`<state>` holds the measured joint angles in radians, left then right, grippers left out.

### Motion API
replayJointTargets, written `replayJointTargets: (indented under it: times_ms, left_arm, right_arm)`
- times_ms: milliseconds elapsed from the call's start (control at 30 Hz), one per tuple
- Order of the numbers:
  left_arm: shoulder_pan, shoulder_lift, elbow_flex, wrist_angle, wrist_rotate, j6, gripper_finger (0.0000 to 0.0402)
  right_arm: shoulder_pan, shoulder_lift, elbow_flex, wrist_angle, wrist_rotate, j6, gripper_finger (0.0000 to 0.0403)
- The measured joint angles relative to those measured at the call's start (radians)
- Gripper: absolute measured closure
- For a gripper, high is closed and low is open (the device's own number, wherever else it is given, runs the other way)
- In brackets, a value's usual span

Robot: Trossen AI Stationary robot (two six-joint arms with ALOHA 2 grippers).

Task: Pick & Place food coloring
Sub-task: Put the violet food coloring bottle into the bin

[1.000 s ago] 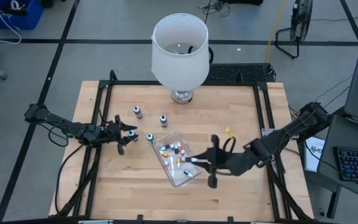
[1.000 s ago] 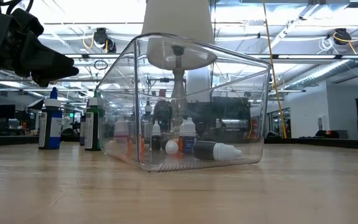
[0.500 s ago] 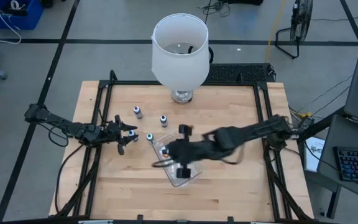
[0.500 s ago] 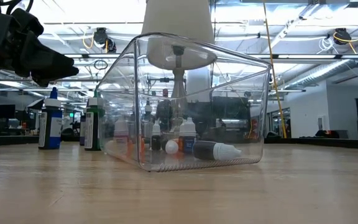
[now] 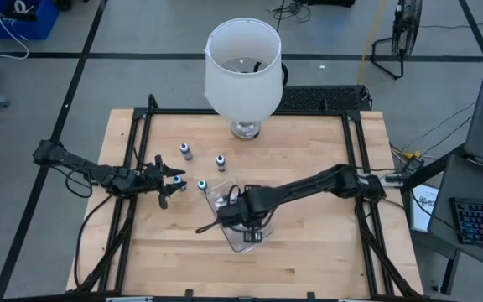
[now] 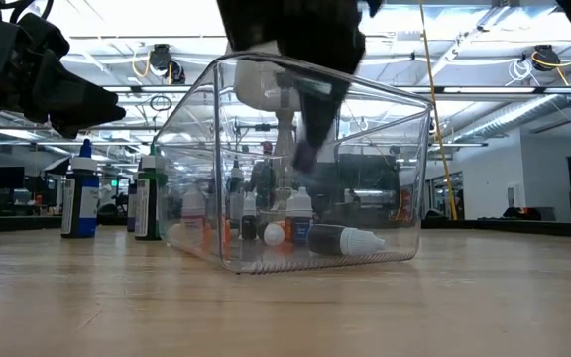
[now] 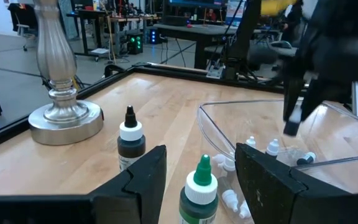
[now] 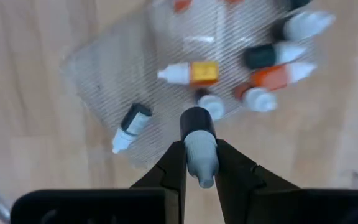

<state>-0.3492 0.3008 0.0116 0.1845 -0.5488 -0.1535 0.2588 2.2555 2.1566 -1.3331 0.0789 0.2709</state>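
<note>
Colours on the table, bottles and tray

Pale wood-grain table (image 5: 309, 260), black frame. Clear plastic tray (image 5: 243, 239); bottles inside (image 8: 272, 68) dark, orange and yellow, caps white. Right gripper (image 8: 200, 177) black, dark bottle with grey-white cap (image 8: 199, 144) between its fingers. Loose green-capped bottle (image 7: 199, 194) has a dark green body; the one beside it (image 7: 130, 140) is dark with a white collar and black tip. Left gripper (image 7: 197, 180) black. Lampshade (image 5: 242, 67) white, lamp base (image 7: 64, 118) silver.
</note>
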Motion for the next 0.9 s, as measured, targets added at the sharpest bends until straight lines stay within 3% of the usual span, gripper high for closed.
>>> replayJointTargets:
  times_ms: [633,900]
  left_arm:
    - [0.0,0.0,0.0,0.0,0.0,0.0,0.0211]
    - [0.0,0.0,0.0,0.0,0.0,0.0,0.0211]
  right_arm:
    - [-0.029,0.02,-0.196,0.156,-0.111,-0.03,0.0354]
    - [-0.028,0.013,-0.199,0.158,-0.126,0.019,0.0296]
